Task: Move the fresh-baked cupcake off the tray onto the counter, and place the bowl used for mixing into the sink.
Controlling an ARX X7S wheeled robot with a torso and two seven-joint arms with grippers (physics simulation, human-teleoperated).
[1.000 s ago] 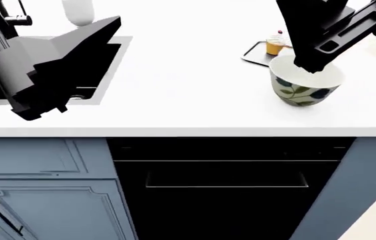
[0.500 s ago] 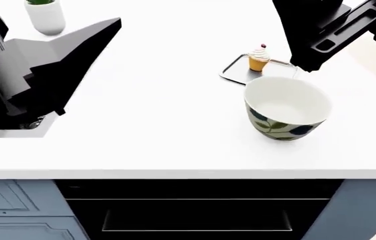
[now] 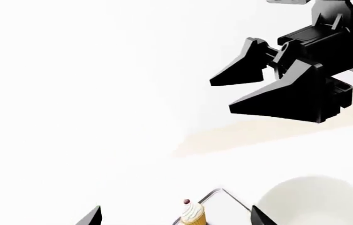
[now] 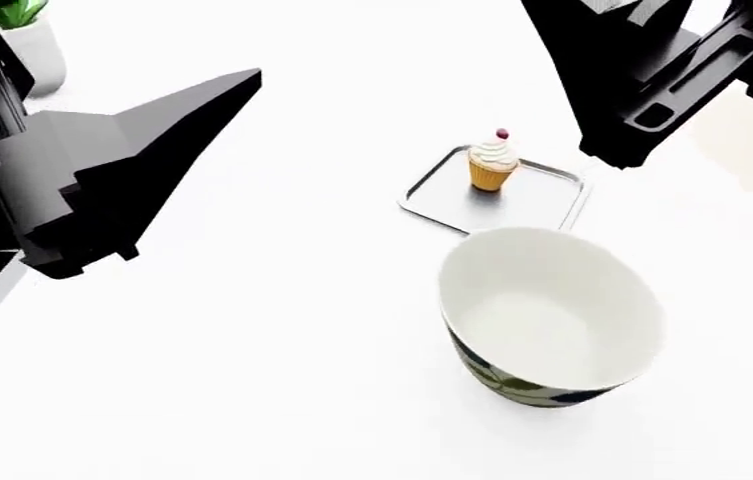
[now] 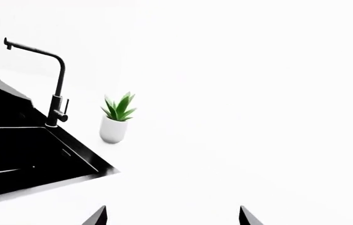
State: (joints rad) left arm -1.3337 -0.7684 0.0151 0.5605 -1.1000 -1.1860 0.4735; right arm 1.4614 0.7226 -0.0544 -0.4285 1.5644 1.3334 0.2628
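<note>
Counter [image 4: 283, 330] holds one cupcake [image 4: 492, 163], one tray [image 4: 552, 199], one bowl [image 4: 550, 315].

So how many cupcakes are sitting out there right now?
1. The cupcake stands on the tray, just beyond the big bowl on the counter. The left wrist view shows it too. Both arms hide some of the counter.
</note>
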